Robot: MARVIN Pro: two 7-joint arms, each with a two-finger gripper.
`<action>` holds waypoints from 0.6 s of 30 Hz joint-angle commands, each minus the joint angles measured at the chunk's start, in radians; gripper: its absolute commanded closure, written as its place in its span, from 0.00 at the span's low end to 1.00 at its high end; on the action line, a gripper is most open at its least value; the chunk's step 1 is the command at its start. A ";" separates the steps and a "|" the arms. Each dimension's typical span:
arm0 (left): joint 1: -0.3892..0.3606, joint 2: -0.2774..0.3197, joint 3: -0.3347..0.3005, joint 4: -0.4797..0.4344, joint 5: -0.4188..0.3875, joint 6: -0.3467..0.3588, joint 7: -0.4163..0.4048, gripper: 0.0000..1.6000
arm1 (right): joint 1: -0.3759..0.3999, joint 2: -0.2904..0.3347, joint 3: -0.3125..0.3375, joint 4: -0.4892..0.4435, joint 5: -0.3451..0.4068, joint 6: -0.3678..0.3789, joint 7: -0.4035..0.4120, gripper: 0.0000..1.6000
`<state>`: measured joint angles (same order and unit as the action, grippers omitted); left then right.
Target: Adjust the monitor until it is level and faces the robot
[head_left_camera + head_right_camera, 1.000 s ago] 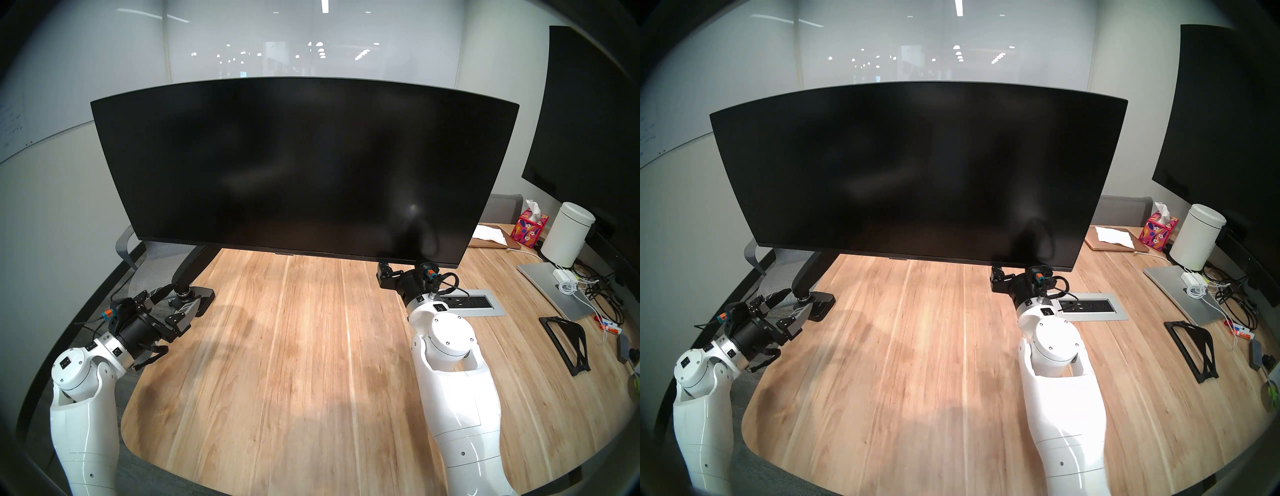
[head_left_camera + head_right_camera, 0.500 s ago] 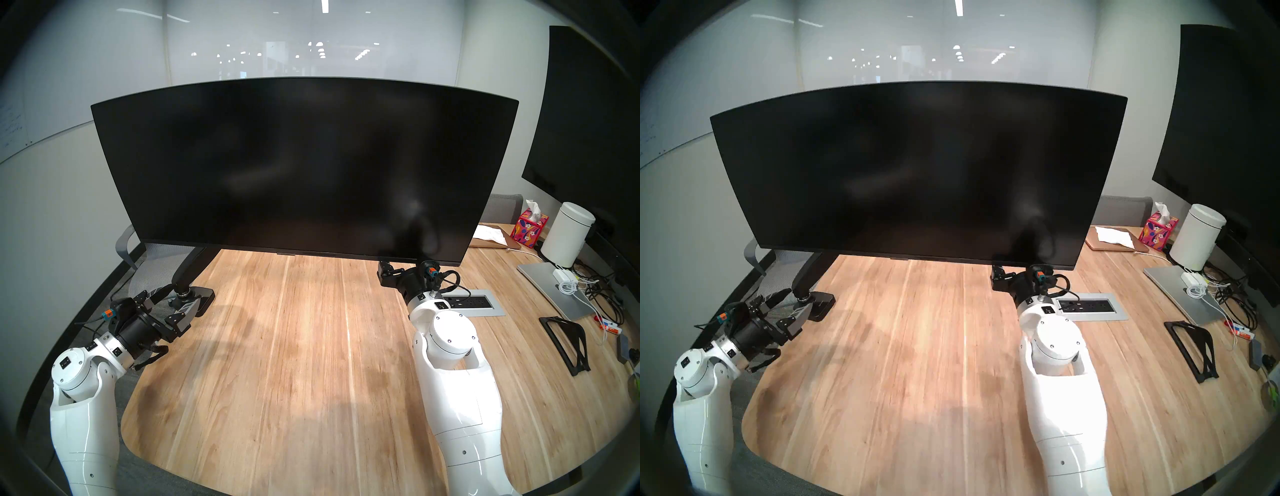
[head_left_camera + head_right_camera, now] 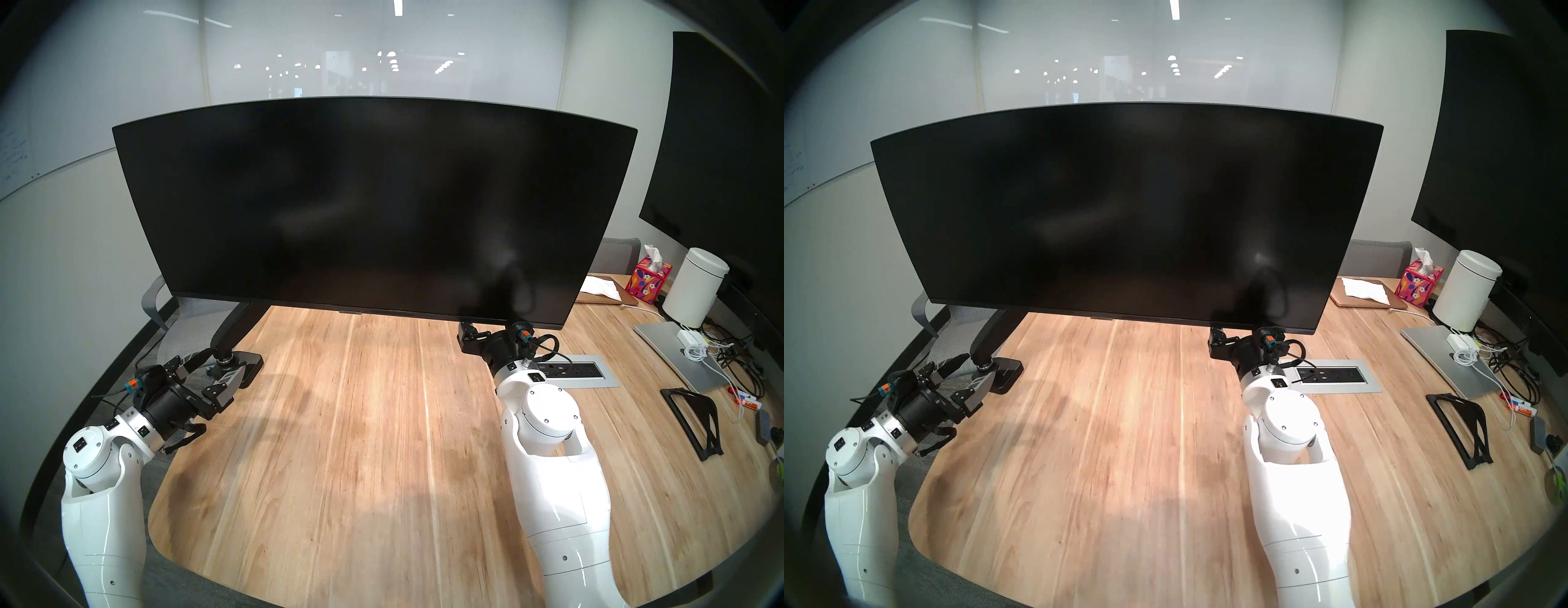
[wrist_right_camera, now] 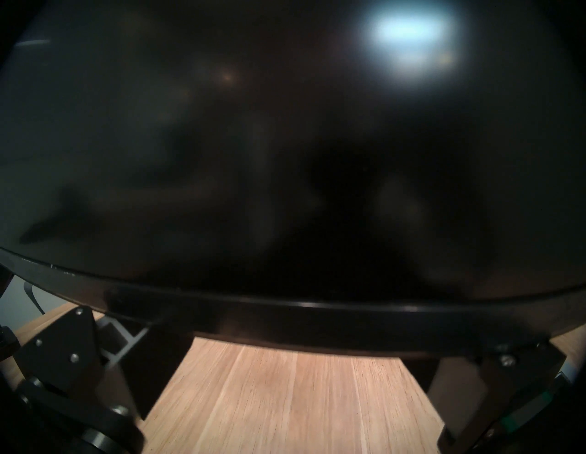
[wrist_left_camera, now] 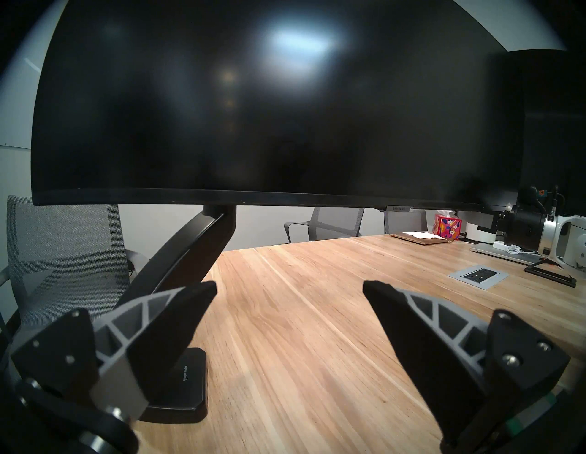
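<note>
The wooden table [image 3: 360, 424] carries the monitor [image 3: 373, 204], a wide black curved screen raised above the table's far half on a black arm mount [image 3: 237, 327] clamped at the table's far left edge. The right gripper [image 3: 477, 329] sits under the monitor's lower right edge, fingers spread wide beneath the bezel; whether they touch it cannot be told. The left gripper [image 5: 290, 290] hangs wide open and empty, just in front of the mount's base.

Left gripper [image 5: 290, 293] spread wide, low; right gripper [image 4: 295, 342] apparently spread, extended forward.
</note>
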<state>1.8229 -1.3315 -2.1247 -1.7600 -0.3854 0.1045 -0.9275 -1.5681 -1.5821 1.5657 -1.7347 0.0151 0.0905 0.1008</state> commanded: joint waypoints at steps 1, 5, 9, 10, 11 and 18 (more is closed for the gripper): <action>0.001 -0.003 0.000 -0.015 0.000 -0.001 0.002 0.00 | 0.010 -0.014 -0.007 -0.039 0.000 -0.028 -0.008 0.00; 0.001 -0.003 0.000 -0.015 0.000 -0.001 0.002 0.00 | 0.006 -0.016 -0.008 -0.037 0.000 -0.029 -0.010 0.00; 0.001 -0.003 0.000 -0.015 0.000 0.000 0.002 0.00 | 0.000 -0.018 -0.010 -0.035 0.000 -0.031 -0.013 0.00; 0.001 -0.003 0.000 -0.016 0.000 0.000 0.002 0.00 | -0.003 -0.018 -0.012 -0.031 0.000 -0.033 -0.014 0.00; 0.001 -0.003 0.000 -0.016 0.000 0.000 0.002 0.00 | -0.004 -0.019 -0.013 -0.029 0.000 -0.035 -0.015 0.00; 0.001 -0.003 0.000 -0.016 0.000 0.000 0.002 0.00 | -0.015 -0.020 -0.018 -0.019 0.000 -0.040 -0.018 0.00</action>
<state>1.8229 -1.3318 -2.1248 -1.7601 -0.3851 0.1046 -0.9273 -1.5829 -1.5963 1.5539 -1.7333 0.0147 0.0721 0.0830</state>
